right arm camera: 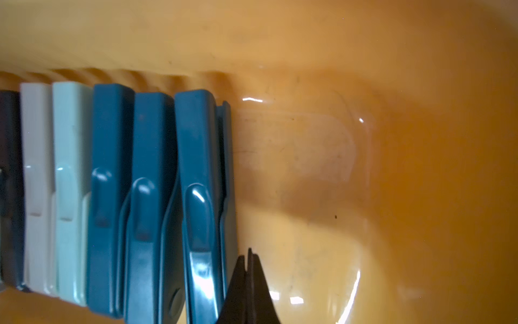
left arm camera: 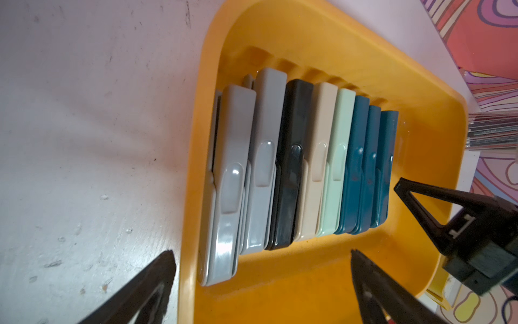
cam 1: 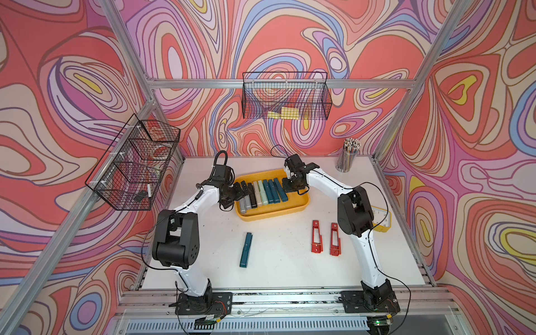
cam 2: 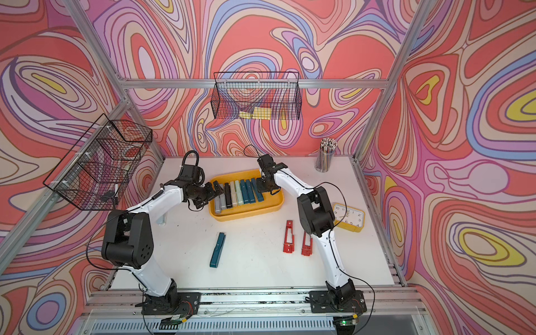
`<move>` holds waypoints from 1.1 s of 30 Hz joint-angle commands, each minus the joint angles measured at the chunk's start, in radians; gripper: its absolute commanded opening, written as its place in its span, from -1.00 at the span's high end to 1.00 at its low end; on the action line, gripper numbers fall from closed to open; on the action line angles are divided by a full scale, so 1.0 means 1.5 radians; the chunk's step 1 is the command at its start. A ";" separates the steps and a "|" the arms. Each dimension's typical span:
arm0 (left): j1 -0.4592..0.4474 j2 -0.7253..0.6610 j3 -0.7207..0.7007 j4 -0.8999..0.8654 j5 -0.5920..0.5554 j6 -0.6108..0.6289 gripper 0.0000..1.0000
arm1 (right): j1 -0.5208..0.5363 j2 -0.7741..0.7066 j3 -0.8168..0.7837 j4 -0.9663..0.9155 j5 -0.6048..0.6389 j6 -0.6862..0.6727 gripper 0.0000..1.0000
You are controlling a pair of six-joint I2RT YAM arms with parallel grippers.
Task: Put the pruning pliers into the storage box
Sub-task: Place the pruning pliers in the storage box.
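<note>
Pruning pliers (cam 1: 262,193) are split between the storage box (cam 1: 272,217) and the bare white table (cam 1: 275,275) that carries everything. Two black wire baskets hang on the patterned walls, the back basket (cam 1: 285,95) above the table's far edge and the side basket (cam 1: 133,165) on the left. The left arm (cam 1: 185,226) and right arm (cam 1: 356,214) rise from the front rail and bend in toward the yellow box, which sits in the middle of the table's far half. A yellow clock (cam 2: 349,217) lies near the right edge, partly behind the right arm in a top view. A clear cup of pencils (cam 1: 346,158) stands in the far right corner.

The left gripper (cam 1: 243,190) hovers over the box's left end with its jaws spread wide and nothing between them. In its wrist view the two grey pliers (left arm camera: 241,174) lie below. The right gripper (right arm camera: 249,254) reaches down inside the box's right part, jaws pressed together on nothing. Its tips are just beside the outermost teal tool; whether they touch it cannot be told.

Eight tools stand on edge in the box, packed side by side: two grey, then a black one (left arm camera: 291,168), a beige one (left arm camera: 316,168), a mint one (left arm camera: 336,162) and three teal ones (right arm camera: 157,182). On the table in front, a fourth teal tool (cam 1: 246,249) lies alone toward the left. Two red slotted tools (cam 1: 316,236) lie side by side, apart, toward the right.
</note>
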State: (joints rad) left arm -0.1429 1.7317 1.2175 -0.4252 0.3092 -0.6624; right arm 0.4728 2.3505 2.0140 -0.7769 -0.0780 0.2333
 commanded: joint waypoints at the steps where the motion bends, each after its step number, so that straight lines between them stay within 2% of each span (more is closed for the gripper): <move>1: 0.004 0.005 0.003 -0.005 -0.009 0.001 -0.98 | -0.003 0.014 -0.001 0.028 0.007 0.000 1.00; 33: 0.004 0.010 0.000 -0.002 -0.006 -0.001 -0.98 | -0.002 0.053 0.007 0.051 -0.074 0.003 1.00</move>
State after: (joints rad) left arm -0.1429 1.7317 1.2175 -0.4252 0.3092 -0.6624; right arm 0.4721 2.4073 2.0136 -0.7097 -0.1696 0.2340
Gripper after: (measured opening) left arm 0.992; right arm 0.044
